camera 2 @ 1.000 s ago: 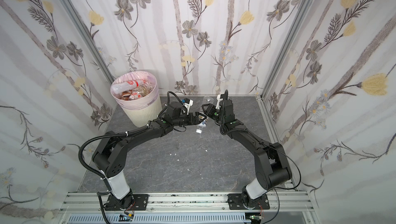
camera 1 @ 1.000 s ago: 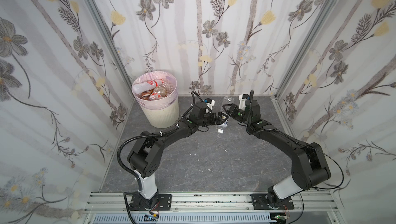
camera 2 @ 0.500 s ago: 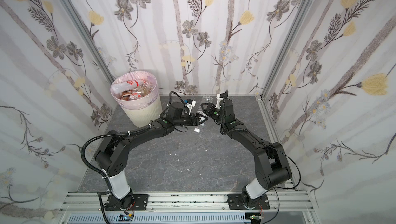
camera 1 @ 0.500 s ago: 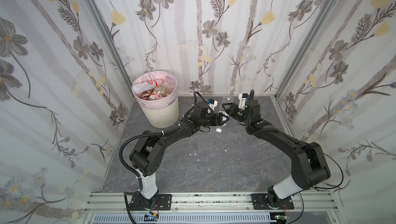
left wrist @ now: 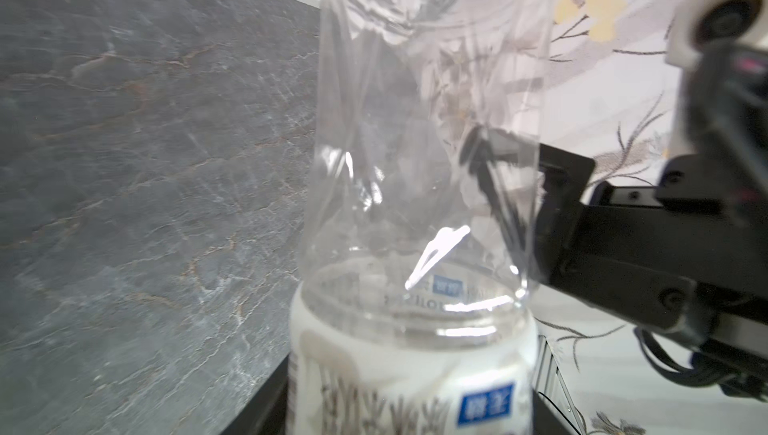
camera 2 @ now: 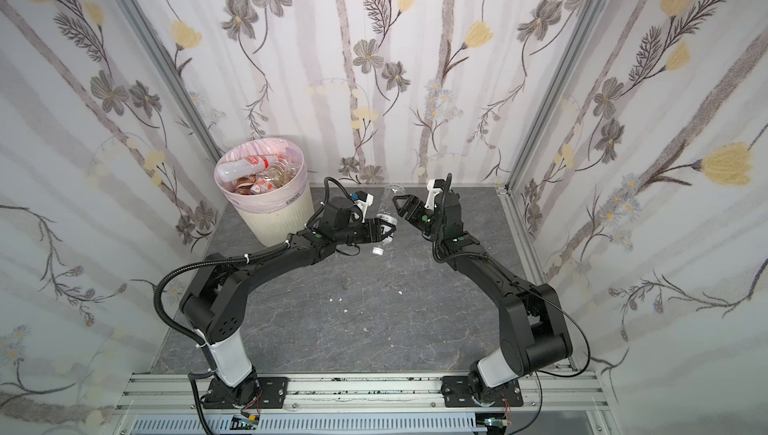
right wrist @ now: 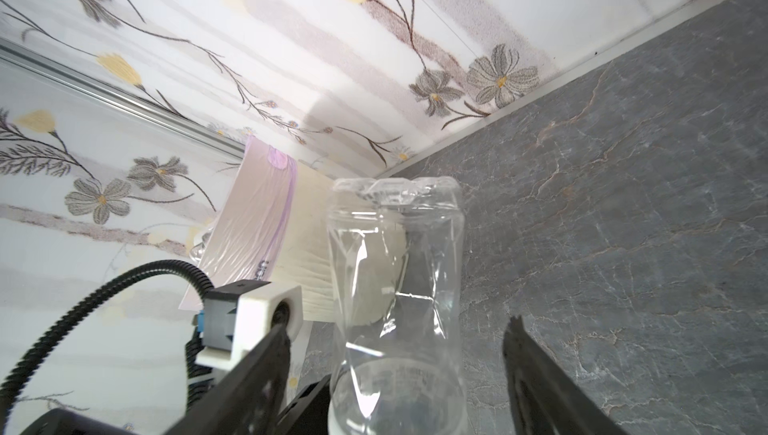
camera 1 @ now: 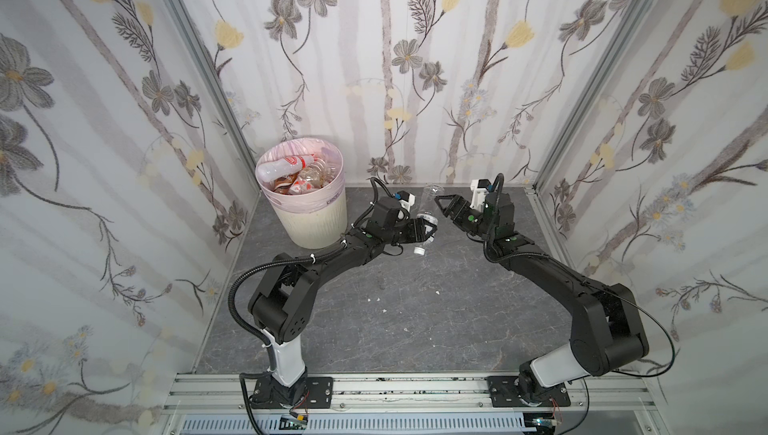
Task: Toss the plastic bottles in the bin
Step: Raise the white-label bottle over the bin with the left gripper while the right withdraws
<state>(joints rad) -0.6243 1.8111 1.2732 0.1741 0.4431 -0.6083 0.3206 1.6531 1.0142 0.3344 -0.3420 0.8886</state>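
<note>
A clear plastic bottle (camera 1: 428, 204) (camera 2: 386, 203) with a white label hangs above the grey floor near the back wall, white cap (camera 1: 419, 251) pointing down. My left gripper (camera 1: 424, 227) (camera 2: 384, 231) is shut on its labelled part (left wrist: 411, 370). My right gripper (camera 1: 442, 204) (right wrist: 395, 349) is open, with a finger (right wrist: 257, 370) on each side of the bottle's clear upper body (right wrist: 399, 279), apart from it. The bin (camera 1: 318, 221) (camera 2: 282, 221), cream-white with a pink bag, stands at the back left, heaped with several plastic bottles (camera 1: 291, 162).
Flowered walls close in the back and both sides, with metal corner posts (camera 1: 199, 58). Small white scraps (camera 1: 378, 299) lie on the grey marbled floor (camera 1: 415, 329). The arms' base rail (camera 1: 374, 387) runs along the front edge.
My left gripper closed on the bottle's labelled part. My right gripper then opened, letting go of the clear body. The bottle has tipped more upright, cap down.
</note>
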